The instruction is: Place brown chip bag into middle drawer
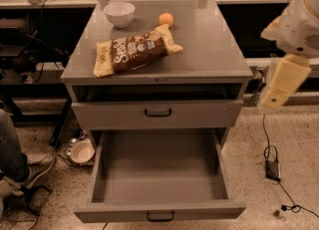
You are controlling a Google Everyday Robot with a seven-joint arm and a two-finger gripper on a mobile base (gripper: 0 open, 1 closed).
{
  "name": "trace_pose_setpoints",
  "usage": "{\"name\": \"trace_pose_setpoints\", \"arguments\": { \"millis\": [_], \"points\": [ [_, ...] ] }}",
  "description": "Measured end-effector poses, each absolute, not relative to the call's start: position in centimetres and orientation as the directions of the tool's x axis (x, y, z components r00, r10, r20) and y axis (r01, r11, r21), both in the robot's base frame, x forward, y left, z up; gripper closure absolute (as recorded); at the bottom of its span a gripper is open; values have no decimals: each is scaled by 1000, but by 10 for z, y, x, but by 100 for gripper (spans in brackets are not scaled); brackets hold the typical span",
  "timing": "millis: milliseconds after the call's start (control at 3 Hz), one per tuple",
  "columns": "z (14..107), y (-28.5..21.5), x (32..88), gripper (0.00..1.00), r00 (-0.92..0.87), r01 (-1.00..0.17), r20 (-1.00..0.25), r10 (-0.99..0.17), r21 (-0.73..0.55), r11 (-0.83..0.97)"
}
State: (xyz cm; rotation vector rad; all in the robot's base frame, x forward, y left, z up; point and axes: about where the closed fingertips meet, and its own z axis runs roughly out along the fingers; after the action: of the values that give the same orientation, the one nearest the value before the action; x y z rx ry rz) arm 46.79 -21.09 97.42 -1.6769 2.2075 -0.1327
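Ann: Grey cabinet point(214, 45) was the biggest thing. Its middle drawer point(159, 174) was pulled wide open.
Ben: Where was the gripper point(280, 84)?
Ann: Off to the cabinet's right, well apart. It was wide open.
Ben: And the brown chip bag point(134, 50)?
Ann: Flat on the cabinet's top, near a white bowl point(119, 13), just beside an orange ball point(166, 19).

High front view down onto cabinet point(209, 40), tool point(279, 87) at right.

Txt on brown chip bag point(135, 50): white "S…", rest illegible; gripper point(277, 90) far rt.
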Motion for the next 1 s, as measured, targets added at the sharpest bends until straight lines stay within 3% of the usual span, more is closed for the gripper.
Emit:
{"name": "trace_pose_setpoints", "arguments": {
  "millis": [667,1000],
  "points": [
    [942,-144,579,0,-188,-873,-248,-950,-402,278],
    [918,-111,624,0,-153,-878,-296,-943,-397,267]
  ]
}}
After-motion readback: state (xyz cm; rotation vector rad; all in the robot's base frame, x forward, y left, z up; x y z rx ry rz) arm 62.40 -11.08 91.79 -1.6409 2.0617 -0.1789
